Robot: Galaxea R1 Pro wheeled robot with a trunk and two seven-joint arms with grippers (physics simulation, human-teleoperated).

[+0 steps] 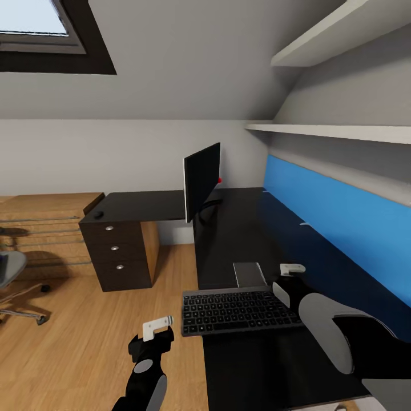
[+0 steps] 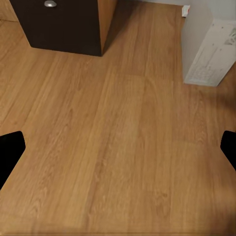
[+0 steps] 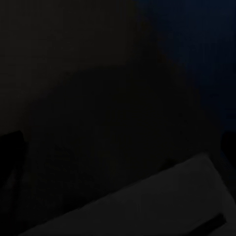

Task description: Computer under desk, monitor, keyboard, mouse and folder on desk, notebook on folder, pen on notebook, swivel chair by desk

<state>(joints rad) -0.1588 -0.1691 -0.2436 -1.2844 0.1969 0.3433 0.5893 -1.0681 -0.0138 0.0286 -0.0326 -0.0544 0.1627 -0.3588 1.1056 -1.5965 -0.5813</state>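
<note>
The keyboard (image 1: 241, 311) was at the right gripper, its left end sticking out past the edge of the glossy black table (image 1: 251, 228), with a thin flat grey-edged object just behind it. Farther back, the monitor (image 1: 202, 178) stood on the table at the inner corner of the L, turned edge-on, a red dot at its lower corner. The right gripper (image 1: 292, 269) hovered over the table just behind the keyboard's right end; I could not tell how its jaws stood. The left gripper (image 1: 157, 327) hung over the wooden floor (image 2: 118, 147) beside the table, jaws spread wide and holding nothing. Below it, the light grey computer (image 2: 209, 49) stood on the floor near the dark drawers (image 1: 117, 251). The swivel chair (image 1: 11, 279) sat well apart at the far left.
</note>
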